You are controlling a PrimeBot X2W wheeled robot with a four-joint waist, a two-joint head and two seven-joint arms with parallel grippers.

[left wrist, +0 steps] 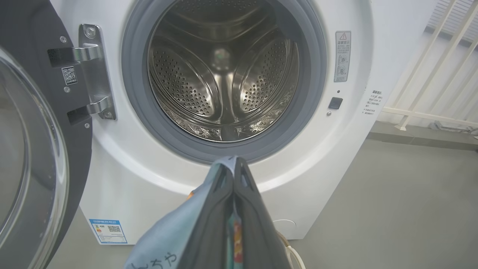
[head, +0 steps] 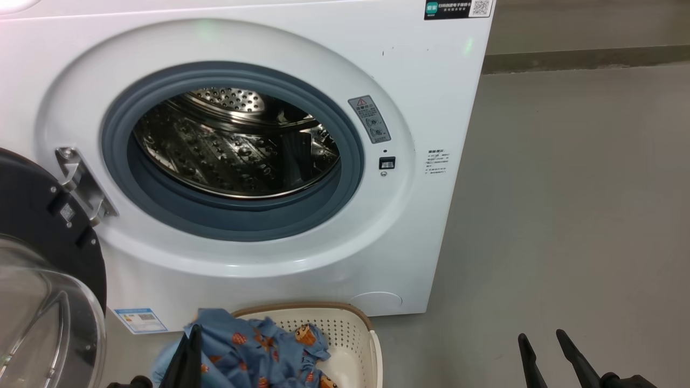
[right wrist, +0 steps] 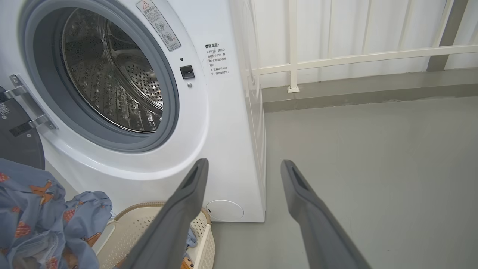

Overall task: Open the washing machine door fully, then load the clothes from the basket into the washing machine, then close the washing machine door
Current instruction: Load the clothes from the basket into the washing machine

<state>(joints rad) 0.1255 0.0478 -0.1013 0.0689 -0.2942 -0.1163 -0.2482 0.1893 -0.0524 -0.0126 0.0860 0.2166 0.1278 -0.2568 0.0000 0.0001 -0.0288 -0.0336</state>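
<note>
washing machine (right wrist: pixel 220 123) with drum mouth uncovered — right gripper (right wrist: pixel 244 164) fingers spread wide near its front corner. Blue printed clothes (right wrist: pixel 41 216) bunched lower left, partly in basket (right wrist: pixel 145 228).

White washer (head: pixel 442 108), grey gasket (head: pixel 237 221), shiny perforated steel drum (head: pixel 226 156), glossy black door (head: pixel 32 205) with clear glass. Light blue clothes (head: pixel 253 350) with small orange-brown figures. Cream basket (head: pixel 350 334) dotted with holes, brown rim. Grey floor (head: pixel 566 215)

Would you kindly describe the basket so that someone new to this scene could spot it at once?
Start at the big white washing machine with its round door standing open. On the floor just before it stands the basket, holding blue printed clothes. It alone is cream, perforated and brown-rimmed.
</note>
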